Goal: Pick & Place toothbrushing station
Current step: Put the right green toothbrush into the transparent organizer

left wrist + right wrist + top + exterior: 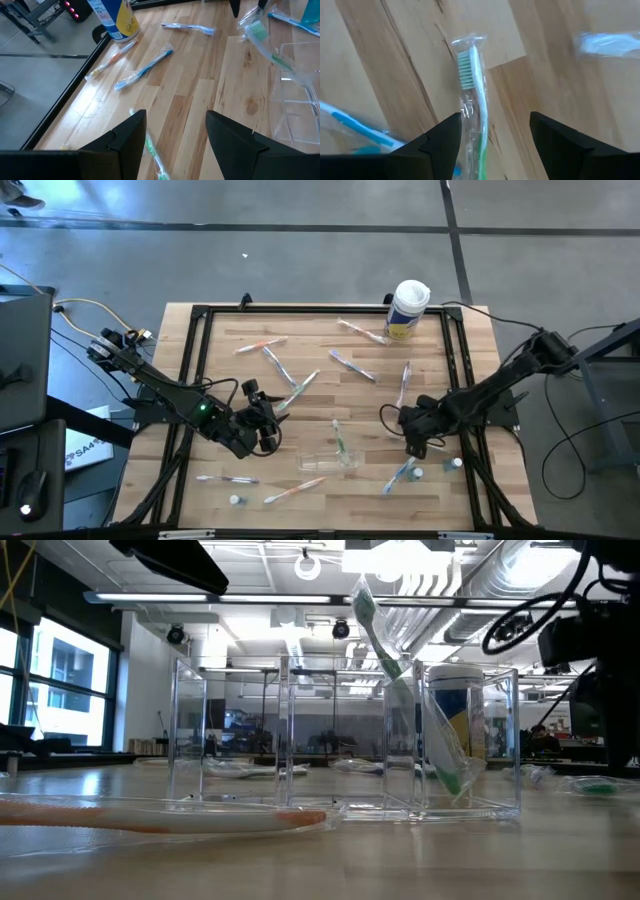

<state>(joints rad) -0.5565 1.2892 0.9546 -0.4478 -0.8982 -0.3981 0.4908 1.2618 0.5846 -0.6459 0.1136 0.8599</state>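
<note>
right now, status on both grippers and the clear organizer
Left gripper open, empty, over bare wood. Right gripper open above wrapped green toothbrush. Clear plastic organizer holds one green toothbrush. Nothing blocking.

light: bright overhead | glare: ceiling lamps [400, 560] | near foreground blurred

Left tool [268, 418] raised and right tool [412, 442] low, fingers apart
</note>
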